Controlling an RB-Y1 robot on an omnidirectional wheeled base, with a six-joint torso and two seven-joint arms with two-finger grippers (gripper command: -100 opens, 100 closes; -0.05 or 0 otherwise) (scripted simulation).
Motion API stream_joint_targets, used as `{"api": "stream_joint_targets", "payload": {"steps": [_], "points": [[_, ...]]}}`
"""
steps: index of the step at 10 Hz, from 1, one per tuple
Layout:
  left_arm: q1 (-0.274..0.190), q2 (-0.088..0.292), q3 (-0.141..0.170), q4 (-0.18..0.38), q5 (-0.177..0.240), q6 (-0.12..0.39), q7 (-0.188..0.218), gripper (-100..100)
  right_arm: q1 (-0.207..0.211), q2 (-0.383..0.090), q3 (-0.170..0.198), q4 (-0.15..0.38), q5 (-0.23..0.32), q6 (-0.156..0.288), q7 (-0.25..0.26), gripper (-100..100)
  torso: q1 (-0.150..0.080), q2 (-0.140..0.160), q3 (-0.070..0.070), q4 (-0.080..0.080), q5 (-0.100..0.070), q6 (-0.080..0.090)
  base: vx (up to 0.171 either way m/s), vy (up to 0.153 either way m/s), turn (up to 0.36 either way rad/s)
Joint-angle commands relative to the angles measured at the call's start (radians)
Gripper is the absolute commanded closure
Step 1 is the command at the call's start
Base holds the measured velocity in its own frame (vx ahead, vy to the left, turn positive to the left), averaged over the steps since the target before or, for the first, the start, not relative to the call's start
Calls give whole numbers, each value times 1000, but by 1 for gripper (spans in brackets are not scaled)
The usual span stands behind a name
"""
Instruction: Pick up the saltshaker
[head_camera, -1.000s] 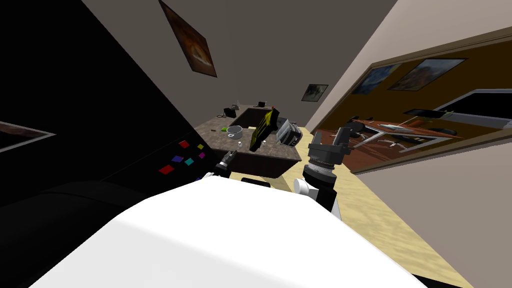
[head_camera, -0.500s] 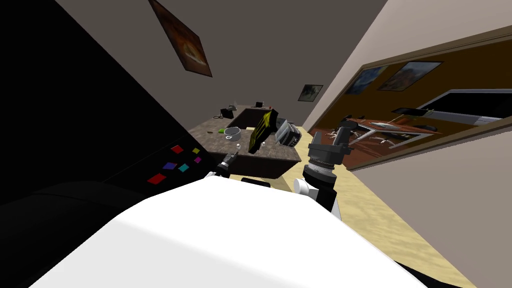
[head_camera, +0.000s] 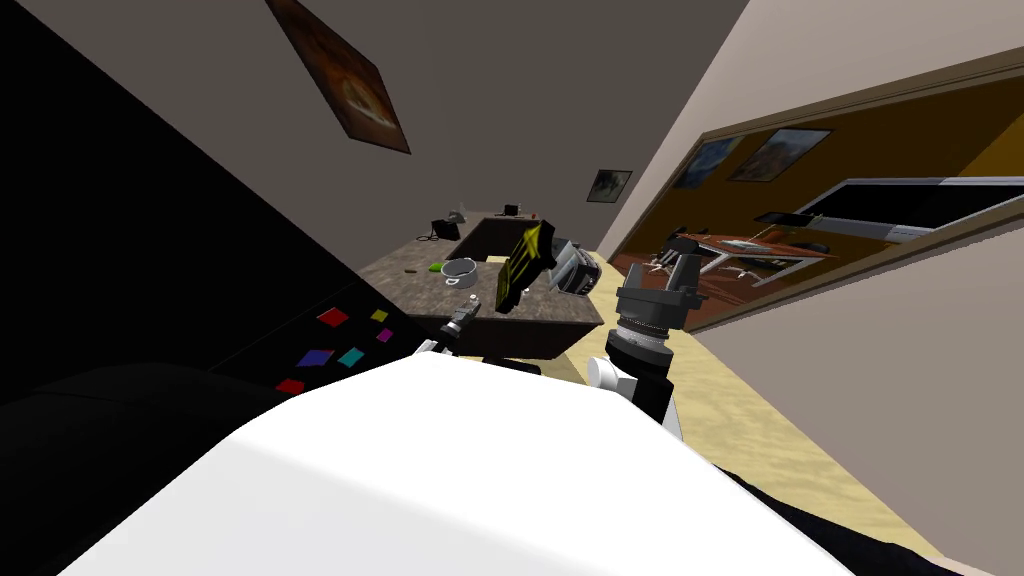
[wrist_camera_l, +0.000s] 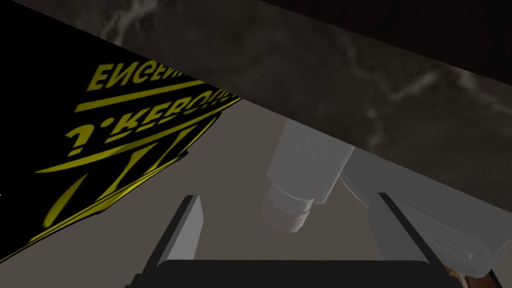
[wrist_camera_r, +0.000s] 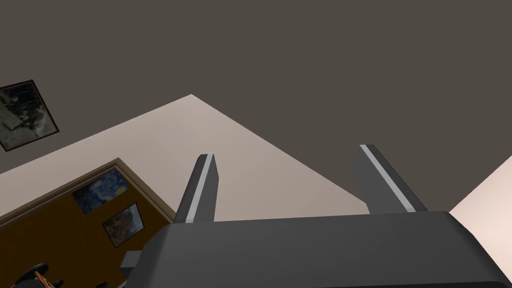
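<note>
While the fingers (wrist_camera_l: 187, 230) of the left gripper (wrist_camera_l: 287, 196) stood wide open and empty, the shaker (wrist_camera_l: 305, 170) sat on the bench (wrist_camera_l: 350, 75) ahead of their tips, untouched, so squeezing and lifting were left to do.

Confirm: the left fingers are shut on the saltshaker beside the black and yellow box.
Wrong: the left wrist view shows the left gripper with its fingers open, the saltshaker ahead of them, not gripped. It does stand beside the black and yellow box.

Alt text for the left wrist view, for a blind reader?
The left gripper, fingers open, faces a pale grey saltshaker on a dark marbled countertop, not yet gripped. A black box with yellow lettering stands beside it.
</note>
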Motion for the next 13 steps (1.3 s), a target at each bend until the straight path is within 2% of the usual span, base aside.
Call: {"api": "stream_joint_targets", "payload": {"steps": [1, 2, 3, 6, 8, 10, 12, 13], "points": [[0, 0, 0, 0, 0, 0, 0, -100, 0, 0, 0, 0, 0, 0, 0, 0, 0, 0, 0, 0, 0, 0, 47, 46, -26], [-2, -1, 0, 3, -1, -3, -4, 0, 0, 0, 0, 0, 0, 0, 0, 0, -3, 3, 1, 0, 0, 0, 8, 9, 3], [-52, 6, -11, 53, 6, -22, -2, -100, 0, 0, 0, 0, 0, 0, 0, 0, -5, 5, 3, 1, -1, 0, -33, -20, 168], [-140, 13, -22, 143, 13, -42, 1, -100, 0, 0, 0, 0, 0, 0, 0, 0, -9, 10, 5, 2, -2, -1, -48, -37, 96], [-158, 13, -22, 179, 13, -42, 1, -100, 0, 0, 0, 0, 0, 0, 0, 0, -8, 8, 5, 2, -2, 0, -9, -5, -13], [-230, 20, -33, 242, 19, -61, 3, -100, 0, 0, 0, 0, 0, 0, 0, 0, -7, 8, 4, 2, -2, -1, -30, -20, 128], [-236, 20, -33, 267, 19, -61, 3, -100, 0, 0, 0, 0, 0, 0, 0, 0, -8, 8, 5, 2, -2, 0, -13, -10, -20], [-280, 27, -44, 305, 26, -81, 5, -100, 0, 0, 0, 0, 0, 0, 0, 0, -7, 7, 4, 1, -2, 0, -27, -12, 153]]}}
